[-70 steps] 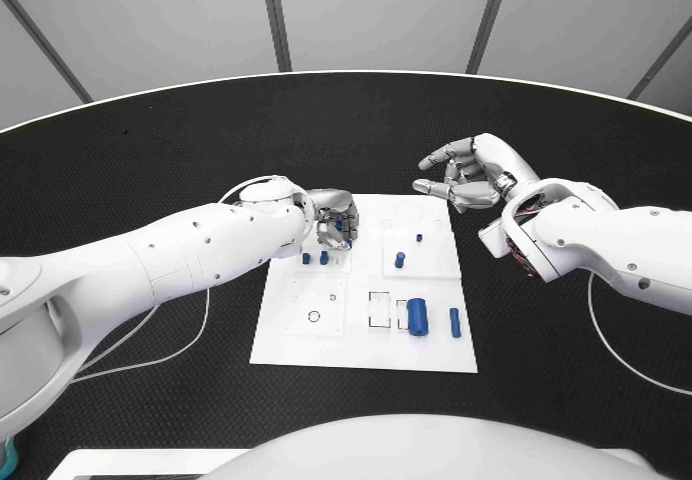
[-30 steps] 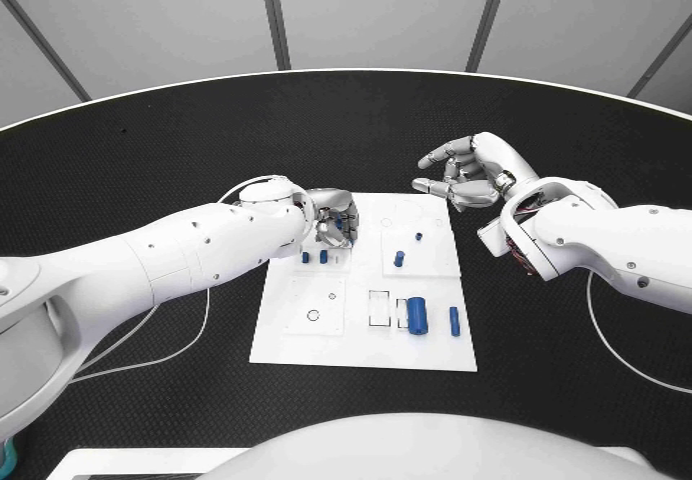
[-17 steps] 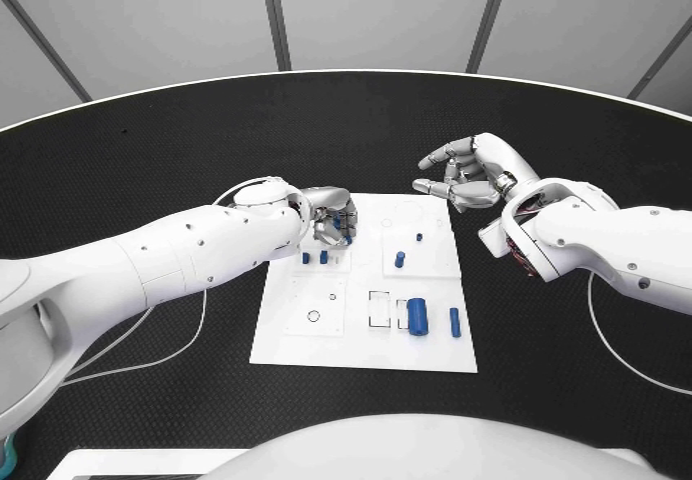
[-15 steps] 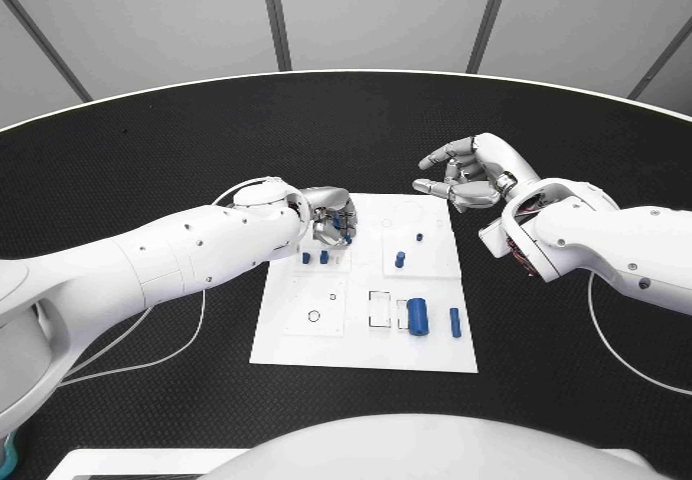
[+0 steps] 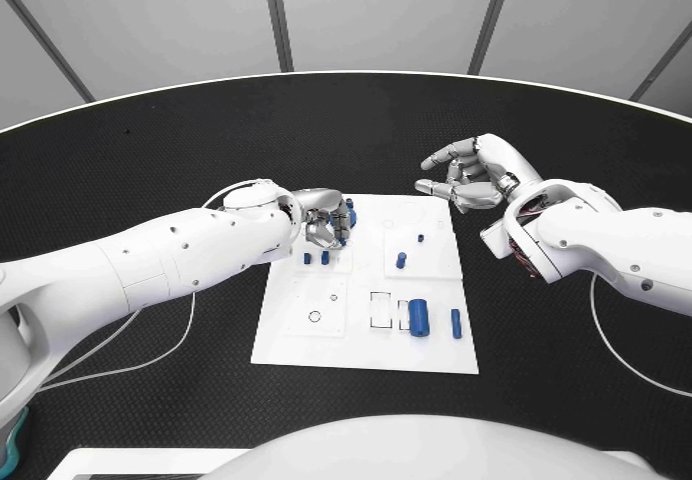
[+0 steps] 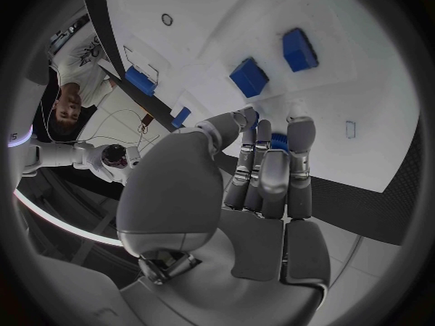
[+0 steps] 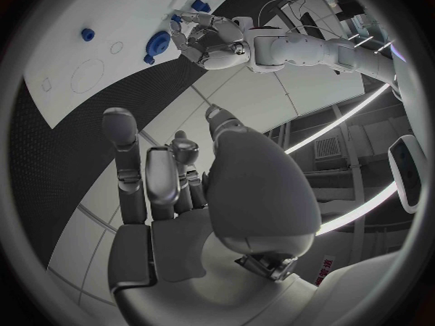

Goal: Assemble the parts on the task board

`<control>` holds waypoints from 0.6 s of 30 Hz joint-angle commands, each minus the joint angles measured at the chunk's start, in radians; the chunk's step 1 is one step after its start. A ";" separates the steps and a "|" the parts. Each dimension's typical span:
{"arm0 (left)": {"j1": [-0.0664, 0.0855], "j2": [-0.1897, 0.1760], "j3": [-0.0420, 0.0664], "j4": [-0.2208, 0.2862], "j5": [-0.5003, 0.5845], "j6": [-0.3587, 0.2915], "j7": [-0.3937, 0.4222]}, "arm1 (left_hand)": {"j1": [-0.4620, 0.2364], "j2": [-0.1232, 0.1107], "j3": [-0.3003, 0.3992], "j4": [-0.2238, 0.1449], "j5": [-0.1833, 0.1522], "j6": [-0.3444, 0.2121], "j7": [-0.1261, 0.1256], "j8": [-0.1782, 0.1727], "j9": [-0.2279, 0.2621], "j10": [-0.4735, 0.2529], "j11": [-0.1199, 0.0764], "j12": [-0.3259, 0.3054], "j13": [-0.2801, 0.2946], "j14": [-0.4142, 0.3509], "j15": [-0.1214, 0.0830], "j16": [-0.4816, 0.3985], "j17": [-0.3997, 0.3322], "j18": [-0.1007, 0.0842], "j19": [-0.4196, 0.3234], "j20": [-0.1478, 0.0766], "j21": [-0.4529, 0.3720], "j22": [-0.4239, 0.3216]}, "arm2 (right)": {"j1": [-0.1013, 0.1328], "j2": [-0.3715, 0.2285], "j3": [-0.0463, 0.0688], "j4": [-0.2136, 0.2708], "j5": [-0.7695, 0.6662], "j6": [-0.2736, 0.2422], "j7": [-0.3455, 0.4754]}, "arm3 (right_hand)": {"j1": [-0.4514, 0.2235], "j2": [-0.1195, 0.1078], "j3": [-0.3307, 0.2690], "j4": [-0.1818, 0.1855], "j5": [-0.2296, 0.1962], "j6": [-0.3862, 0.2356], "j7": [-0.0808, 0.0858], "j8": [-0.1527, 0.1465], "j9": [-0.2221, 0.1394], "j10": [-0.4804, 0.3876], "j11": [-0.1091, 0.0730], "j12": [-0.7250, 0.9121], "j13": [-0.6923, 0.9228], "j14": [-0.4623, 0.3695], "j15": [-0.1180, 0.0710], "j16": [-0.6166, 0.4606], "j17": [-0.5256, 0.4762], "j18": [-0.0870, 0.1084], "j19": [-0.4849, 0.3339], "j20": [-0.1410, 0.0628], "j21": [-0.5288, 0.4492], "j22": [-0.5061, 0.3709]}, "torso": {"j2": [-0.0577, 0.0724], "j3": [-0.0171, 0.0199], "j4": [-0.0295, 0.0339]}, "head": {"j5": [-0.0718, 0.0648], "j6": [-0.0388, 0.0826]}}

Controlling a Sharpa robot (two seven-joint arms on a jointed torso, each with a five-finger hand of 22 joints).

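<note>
Reaching in over the far left corner of the task board (image 5: 440, 352), the left hand (image 5: 326, 222) is curling its fingers around a small blue part (image 5: 351, 212) and holding it just above the board. The right hand (image 5: 476, 172) is hanging over the black table (image 5: 173, 150) beyond the far right corner of the board, with its fingers apart and holding nothing.

Matt white task board (image 5: 296, 340) on a rough, woven-looking black table (image 5: 159, 150).

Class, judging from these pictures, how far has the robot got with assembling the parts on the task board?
Early on. Small blue parts already stand in the task board. The left hand holds a blue piece over the board's far edge. The large blue cylinder and thin blue pin look left to place. The right hand hangs empty beyond the board.
</note>
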 commanded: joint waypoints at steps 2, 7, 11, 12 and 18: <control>0.000 -0.009 0.000 0.008 0.007 0.001 -0.004 | -0.011 -0.004 -0.002 0.000 -0.006 0.007 0.000 -0.006 -0.001 0.009 0.000 -0.001 0.001 0.010 0.001 0.004 0.001 -0.008 0.006 0.000 0.006 0.002 | 0.000 0.000 0.000 0.000 0.000 0.000 0.000 | -0.004 0.007 -0.003 0.000 0.004 0.007 -0.002 0.007 -0.001 -0.001 0.002 0.003 0.001 0.009 -0.006 -0.004 0.001 0.014 0.006 0.000 -0.004 0.001 | 0.000 0.0004 -0.0003 | 0.002 0.002; 0.001 -0.021 0.000 0.020 0.011 0.005 -0.010 | -0.019 -0.006 -0.005 0.002 -0.006 0.009 -0.001 -0.008 -0.001 0.011 -0.001 -0.003 0.001 0.012 0.001 0.004 0.001 -0.009 0.008 0.000 0.008 0.006 | 0.000 0.000 0.000 -0.001 0.000 0.001 0.000 | -0.004 0.007 -0.003 0.000 0.004 0.007 -0.002 0.007 -0.001 -0.001 0.002 0.003 0.001 0.009 -0.006 -0.004 0.001 0.014 0.006 0.000 -0.004 0.001 | 0.001 0.0010 -0.0009 | 0.004 0.004; 0.003 -0.033 0.001 0.029 0.021 0.005 -0.016 | -0.022 -0.007 -0.006 0.004 -0.007 0.011 -0.001 -0.008 -0.001 0.012 -0.001 -0.004 0.001 0.014 0.001 0.005 0.002 -0.009 0.009 0.000 0.009 0.008 | 0.000 0.000 0.000 -0.002 0.000 0.001 0.001 | -0.004 0.007 -0.003 0.000 0.004 0.007 -0.002 0.007 -0.001 -0.001 0.002 0.003 0.001 0.009 -0.006 -0.004 0.001 0.014 0.006 0.000 -0.004 0.001 | 0.000 0.0008 -0.0003 | 0.005 0.004; 0.004 -0.036 0.001 0.032 0.026 0.005 -0.018 | -0.022 -0.007 -0.006 0.004 -0.007 0.011 -0.001 -0.008 -0.001 0.012 -0.001 -0.004 0.001 0.014 0.001 0.005 0.002 -0.009 0.009 0.000 0.009 0.008 | 0.000 0.000 0.000 -0.002 0.000 0.001 0.001 | -0.004 0.007 -0.003 0.000 0.004 0.007 -0.002 0.007 -0.001 -0.001 0.002 0.003 0.001 0.009 -0.006 -0.004 0.001 0.014 0.006 0.000 -0.004 0.001 | 0.000 0.0008 0.0000 | 0.005 0.004; 0.010 -0.054 0.002 0.047 0.037 0.004 -0.026 | -0.026 -0.007 -0.008 0.005 -0.007 0.014 -0.002 -0.008 -0.001 0.014 -0.002 -0.005 0.001 0.016 0.000 0.005 0.003 -0.011 0.013 0.000 0.013 0.015 | 0.000 0.000 0.000 -0.003 0.000 0.001 0.001 | -0.004 0.007 -0.003 0.000 0.004 0.007 -0.002 0.007 -0.001 -0.001 0.002 0.003 0.001 0.009 -0.006 -0.004 0.001 0.014 0.006 0.000 -0.004 0.001 | 0.000 0.0008 0.0001 | 0.007 0.007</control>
